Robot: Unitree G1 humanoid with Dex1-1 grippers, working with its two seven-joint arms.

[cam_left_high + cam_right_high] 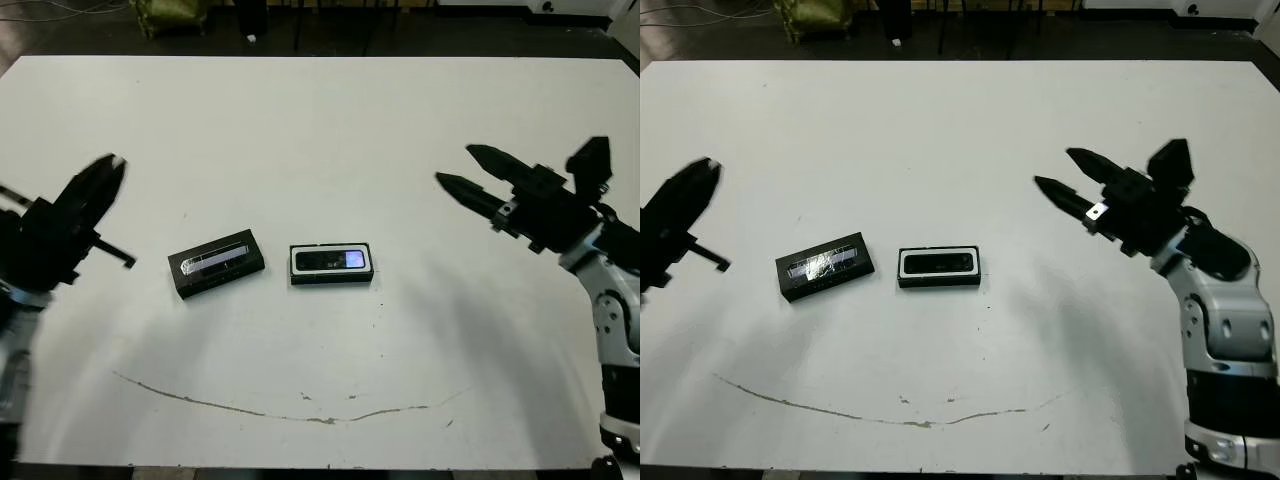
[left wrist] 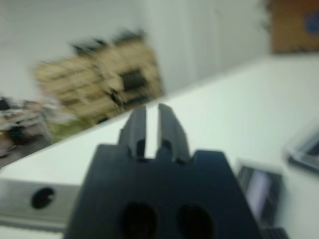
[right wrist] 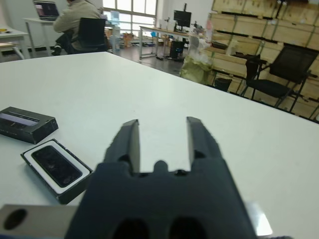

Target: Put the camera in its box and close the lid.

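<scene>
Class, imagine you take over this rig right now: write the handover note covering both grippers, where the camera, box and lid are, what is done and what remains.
Left gripper: off to the table's left, holding nothing, fingers nearly closed with a thin gap in the wrist view.
Right gripper: open, empty, raised to the right of the items.
Camera: already lying in the box, screen up, mid-table.
Lid: flat on the table just left of the box, apart from it, window strip up.
Done: camera is in the box.
Left: pick up the lid, set it over the box and close it.
</scene>
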